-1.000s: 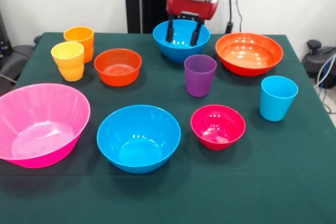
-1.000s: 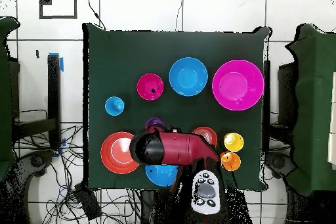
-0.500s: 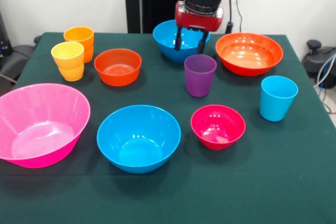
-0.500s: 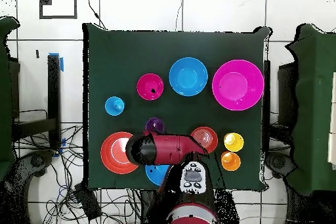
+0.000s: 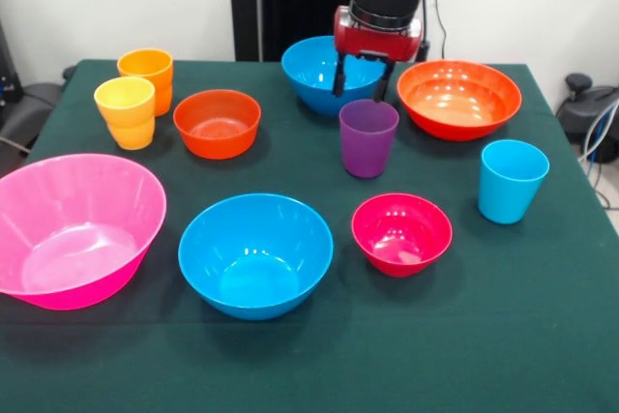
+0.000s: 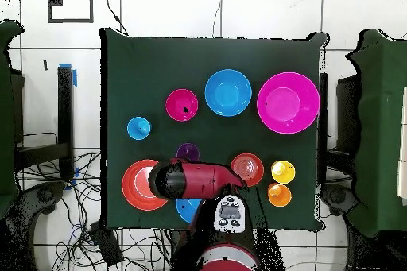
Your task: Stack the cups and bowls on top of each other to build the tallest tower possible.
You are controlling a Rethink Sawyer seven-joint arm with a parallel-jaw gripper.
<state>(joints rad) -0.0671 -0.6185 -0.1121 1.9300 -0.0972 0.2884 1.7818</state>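
Hovering hand (image 5: 364, 85) spread, empty, just above purple cup (image 5: 368, 138). No tower started; all cups, bowls separate on counter (image 5: 484, 336).

Four tumblers stand on the table — one purple tumbler (image 5: 368, 137), one light blue tumbler (image 5: 512, 180), one yellow tumbler (image 5: 126, 111), one orange tumbler (image 5: 147, 71).

Six bowls — one huge pink bowl (image 5: 73, 229), two medium blue bowls (image 5: 255, 253) (image 5: 314, 71), one wide orange bowl (image 5: 458, 98), one small orange bowl (image 5: 217, 123), one small crimson bowl (image 5: 401, 233).
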